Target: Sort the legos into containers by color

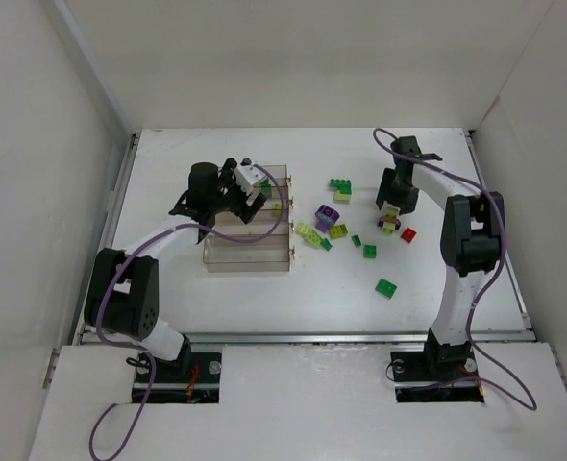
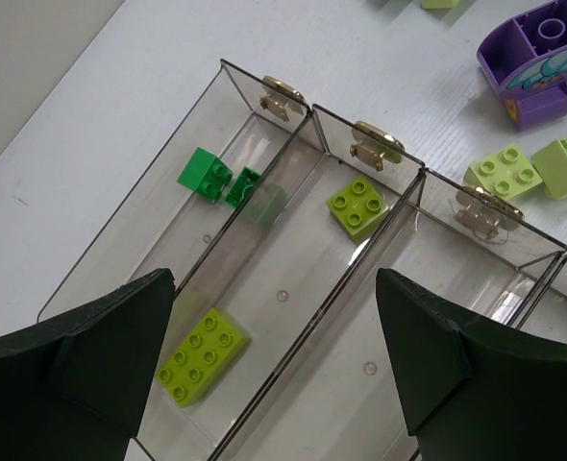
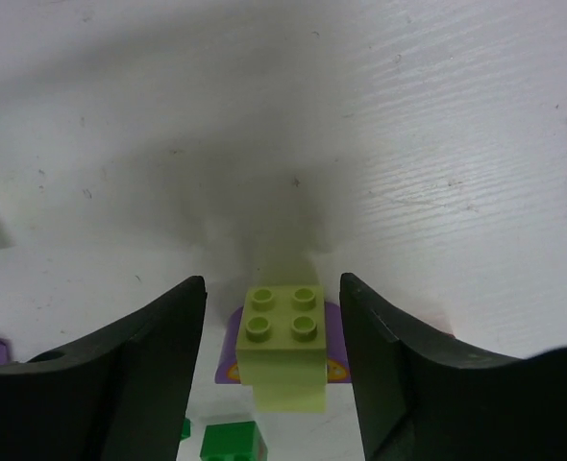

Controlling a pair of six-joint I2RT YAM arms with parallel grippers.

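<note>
**Two bins begun, one more brick lined up**

The tray (image 1: 250, 254) of four bins sits left of centre on the counter (image 1: 216, 300). Its farthest bin holds dark green bricks (image 2: 205, 173) and the next one holds yellow-green bricks (image 2: 202, 357), so the colours stay apart. The left end effector (image 2: 274, 288) hovers above these bins, released and empty. On the right side, the right end effector (image 3: 273, 288) straddles a yellow-green brick (image 3: 282, 341) perched on a purple piece (image 3: 228, 365). Gaps show on both sides, so it is not yet clenched. Loose bricks (image 1: 386, 287) lie between tray and right arm.

text: none readable | labels: none | numbers: none
</note>
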